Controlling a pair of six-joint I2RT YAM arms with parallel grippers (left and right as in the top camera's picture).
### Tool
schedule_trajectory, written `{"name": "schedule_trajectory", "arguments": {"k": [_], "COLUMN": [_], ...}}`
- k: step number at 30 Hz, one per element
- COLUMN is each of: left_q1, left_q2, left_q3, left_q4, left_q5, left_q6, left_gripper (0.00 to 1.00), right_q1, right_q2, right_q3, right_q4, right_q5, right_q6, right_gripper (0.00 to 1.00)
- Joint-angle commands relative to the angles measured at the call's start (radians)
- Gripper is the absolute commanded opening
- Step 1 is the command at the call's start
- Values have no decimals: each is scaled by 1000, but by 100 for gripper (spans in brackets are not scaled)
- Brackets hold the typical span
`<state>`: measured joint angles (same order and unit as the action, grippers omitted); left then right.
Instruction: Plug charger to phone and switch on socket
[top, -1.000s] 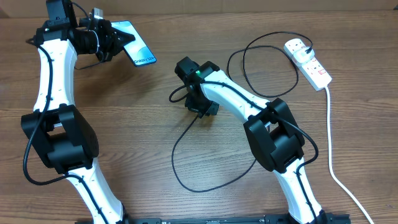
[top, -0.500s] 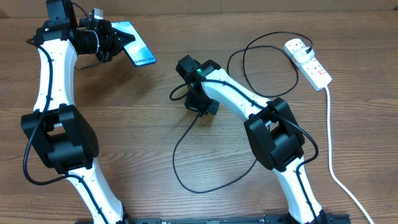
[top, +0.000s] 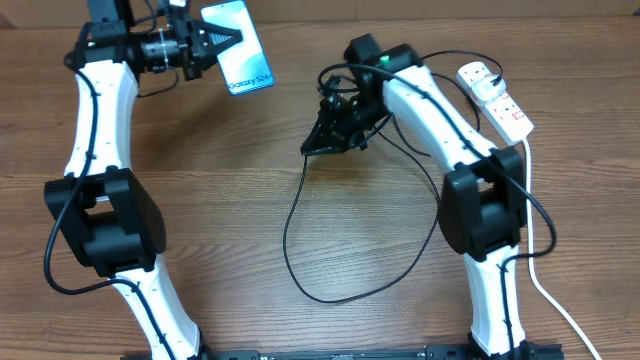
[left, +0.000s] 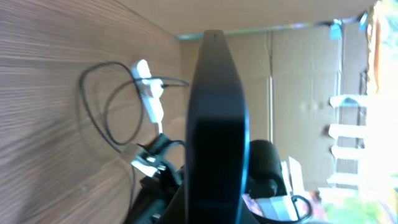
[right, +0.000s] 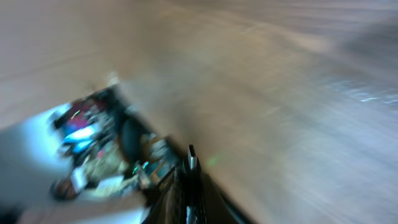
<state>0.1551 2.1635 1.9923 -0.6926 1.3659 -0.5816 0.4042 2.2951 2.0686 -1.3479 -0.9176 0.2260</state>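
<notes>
My left gripper (top: 220, 42) is shut on the phone (top: 243, 45) and holds it raised at the back left, its light-blue screen facing up. In the left wrist view the phone (left: 217, 118) shows edge-on. My right gripper (top: 313, 146) is shut on the charger's connector tip (right: 191, 159), raised at the back middle and pointing left, to the right of the phone and apart from it. The charger's black cable (top: 300, 270) hangs down and loops over the table. The white socket (top: 495, 98) lies at the back right; it also shows in the left wrist view (left: 149, 93).
The socket's thick white cord (top: 530, 240) runs down the right side to the front edge. The black cable makes another loop (top: 395, 95) near the socket. A cardboard wall (left: 298, 93) stands behind the table. The right wrist view is motion-blurred.
My left gripper has lifted the phone and carried it right. My right arm has swung up and back with the connector, pulling the cable's loop along.
</notes>
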Motion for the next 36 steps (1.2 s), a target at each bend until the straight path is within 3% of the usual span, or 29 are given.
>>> {"name": "schedule_trajectory", "arguments": {"k": [1,6,15,23,28,36], "left_q1": [-34,-77,-113,-113,-129,-137], "left_q2": [-42,-42,-42,-42,-42,-42], "left_q3": [26,26,26,26,26,26], "left_q4": [18,17,17,16,13,13], "left_q5": [73,44,137,154,162,132], "left_q6": [-40,-47,-47,-47,-51,-50], "left_gripper": [4,4,4,4,4,4], "right_q1": [-1,18,16,-26,-26,-26], "right_q2": [-113,-158,-159,-159,-159,-159], "right_q3": [30,30,30,42,41,41], "right_q4": [-45,-61,-114,-63,34,30], "right_q5": [-222,-255,-355,-394,-396,-479], "right_q6": [-222,-236,-366,-361,-274,-273], "right_gripper": [4,4,4,4,4,4]}}
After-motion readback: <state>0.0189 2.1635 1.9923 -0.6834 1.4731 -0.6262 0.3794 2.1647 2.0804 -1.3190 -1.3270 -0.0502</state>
